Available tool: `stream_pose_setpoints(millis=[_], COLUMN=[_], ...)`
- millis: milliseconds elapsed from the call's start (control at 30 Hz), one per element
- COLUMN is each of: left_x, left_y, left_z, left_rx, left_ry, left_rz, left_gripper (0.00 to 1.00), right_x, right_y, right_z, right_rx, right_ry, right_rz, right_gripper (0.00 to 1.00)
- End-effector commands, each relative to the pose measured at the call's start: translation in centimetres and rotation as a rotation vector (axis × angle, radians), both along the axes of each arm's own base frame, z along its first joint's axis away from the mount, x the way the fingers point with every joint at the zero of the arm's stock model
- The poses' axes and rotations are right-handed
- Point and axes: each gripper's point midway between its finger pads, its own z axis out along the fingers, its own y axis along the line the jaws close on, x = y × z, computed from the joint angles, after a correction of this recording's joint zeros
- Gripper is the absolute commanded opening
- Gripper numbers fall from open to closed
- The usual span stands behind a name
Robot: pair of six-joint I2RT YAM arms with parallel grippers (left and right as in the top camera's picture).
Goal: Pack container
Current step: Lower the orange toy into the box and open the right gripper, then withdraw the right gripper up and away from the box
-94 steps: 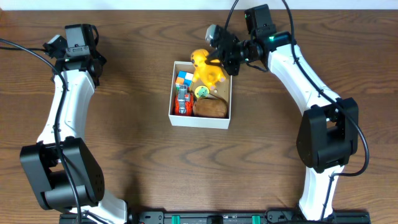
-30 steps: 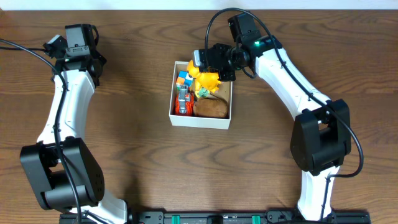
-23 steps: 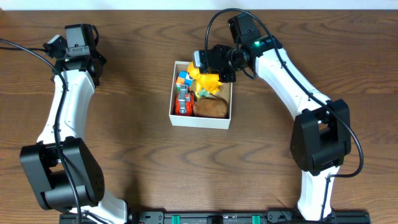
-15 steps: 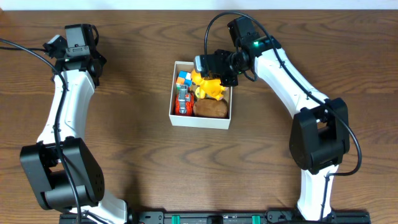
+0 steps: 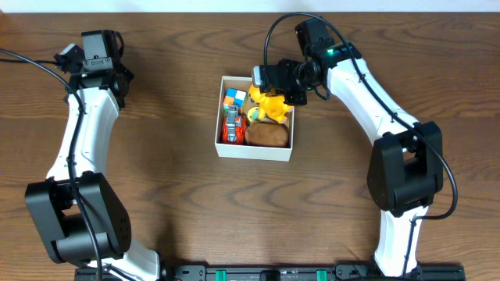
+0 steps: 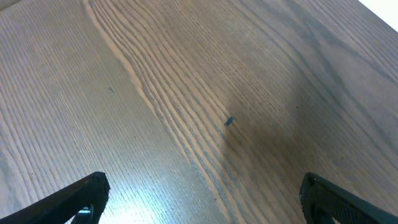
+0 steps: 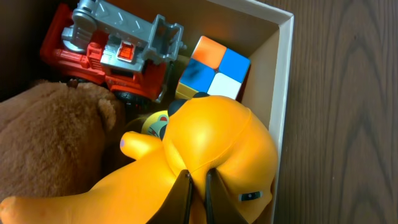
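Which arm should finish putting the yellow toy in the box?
The right arm. The right gripper is shut on the yellow toy, just over the container. The left gripper hangs open over the table, far from the container.

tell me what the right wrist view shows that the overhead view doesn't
Only the right wrist: the right gripper shut, pinching a ridge on the yellow toy. Only overhead: the full square outline of the container and the left arm far off. Both: the colored cube, red truck and brown plush inside the container.
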Motion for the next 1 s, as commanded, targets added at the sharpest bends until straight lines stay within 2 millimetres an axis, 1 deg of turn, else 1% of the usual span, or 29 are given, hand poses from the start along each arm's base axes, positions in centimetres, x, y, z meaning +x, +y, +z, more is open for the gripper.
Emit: stream_pose_setpoints(millis=[0,33,67,167,233,300,433,467,500,567,633,667,700,733,767,800,833,867,900,933,967], left_x=[0.1,0.1,0.1,0.1,0.1,0.1,0.1,0.1,0.1,0.1,0.1,0.1,0.1,0.1,0.1,0.1,0.1,0.1,0.1,0.1,0.1], left_y=[0.4,0.4,0.4,0.4,0.4,0.4,0.4,0.4,0.4,0.4,0.4,0.4,0.4,0.4,0.4,0.4,0.4,0.4,0.4,0.4,0.4], left_z=[2.0,2.0,2.0,2.0,2.0,2.0,2.0,2.0,2.0,2.0,2.0,2.0,2.0,2.0,2.0,2.0,2.0,2.0,2.0,2.0,2.0], left_rx=[0.029,0.029,0.029,0.029,0.029,0.029,0.029,0.029,0.029,0.029,0.029,0.029,0.029,0.029,0.029,0.029,0.029,0.029,0.029,0.029,0.029], left_ry=[-0.035,-0.035,-0.035,-0.035,-0.035,-0.035,-0.035,-0.035,-0.035,-0.035,-0.035,-0.035,-0.035,-0.035,-0.035,-0.035,-0.035,-0.035,-0.035,-0.035,-0.035], left_rz=[0.004,0.004,0.004,0.004,0.004,0.004,0.004,0.004,0.004,0.004,0.004,0.004,0.004,0.004,0.004,0.004,0.004,0.005,0.004,0.004,0.004], left_gripper=[0.98,0.98,0.98,0.98,0.98,0.98,0.98,0.98,0.98,0.98,0.98,0.98,0.98,0.98,0.98,0.98,0.98,0.98,0.98,0.98,0.98], right_x=[0.7,0.6,0.6,0.6,0.7,1.0,2.8,3.4,4.1,5.6,7.7,9.3,10.5,12.0,12.9,14.0,14.7,15.1,15.5,15.7,15.9], right_y=[-0.5,-0.5,-0.5,-0.2,-0.1,0.0,0.7,0.9,1.1,1.5,1.2,0.5,-0.4,-1.8,-3.0,-5.0,-6.8,-8.1,-10.0,-11.4,-12.8], right_z=[0.0,0.0,0.0,0.0,0.1,0.3,1.5,2.2,2.8,4.8,6.8,7.9,8.7,9.6,10.0,10.6,10.9,11.1,11.3,11.4,11.5], right_rx=[-0.006,-0.006,-0.006,-0.004,0.000,0.007,0.059,0.082,0.105,0.167,0.216,0.236,0.247,0.250,0.243,0.223,0.195,0.169,0.122,0.089,0.056], right_ry=[-0.017,-0.016,-0.015,-0.018,-0.020,-0.033,-0.067,-0.082,-0.095,-0.129,-0.168,-0.197,-0.220,-0.257,-0.286,-0.330,-0.368,-0.398,-0.441,-0.470,-0.498], right_rz=[-0.002,-0.003,-0.002,0.002,-0.005,-0.008,-0.081,-0.109,-0.137,-0.208,-0.329,-0.436,-0.525,-0.646,-0.723,-0.842,-0.934,-0.991,-1.063,-1.114,-1.165], right_gripper=[0.10,0.38,0.43,0.52,0.56,0.56,0.59,0.59,0.60,0.60,0.61,0.62,0.64,0.65,0.66,0.67,0.70,0.76,0.87,0.96,0.99])
